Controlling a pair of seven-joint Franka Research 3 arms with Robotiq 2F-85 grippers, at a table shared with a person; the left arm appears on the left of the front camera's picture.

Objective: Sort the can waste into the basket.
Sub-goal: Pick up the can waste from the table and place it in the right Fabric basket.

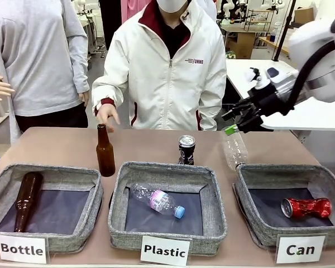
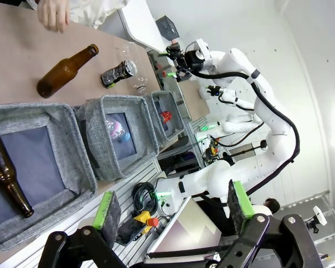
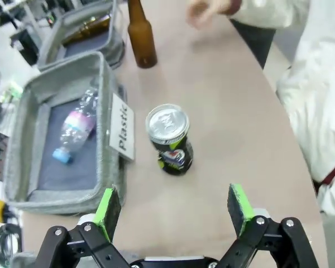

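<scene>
The black can (image 1: 186, 149) with a silver top stands upright on the table behind the "Plastic" basket. In the right wrist view the black can (image 3: 170, 139) sits ahead of my open right gripper (image 3: 176, 209), apart from both pads. My right gripper (image 1: 238, 121) hovers above the table at the right. The red can (image 1: 306, 207) lies on its side in the grey "Can" basket (image 1: 251, 174). My left gripper (image 2: 173, 205) is open with nothing in it, off the table's near edge. From there I see the black can (image 2: 118, 73) and the red can (image 2: 165, 116) far off.
A clear plastic bottle (image 1: 234, 149) lies below my right gripper. A brown bottle (image 1: 105, 151) stands at mid-left, near the person's hand (image 1: 107, 114). The "Plastic" basket (image 1: 212, 192) holds a plastic bottle; the "Bottle" basket (image 1: 72, 173) holds a brown bottle.
</scene>
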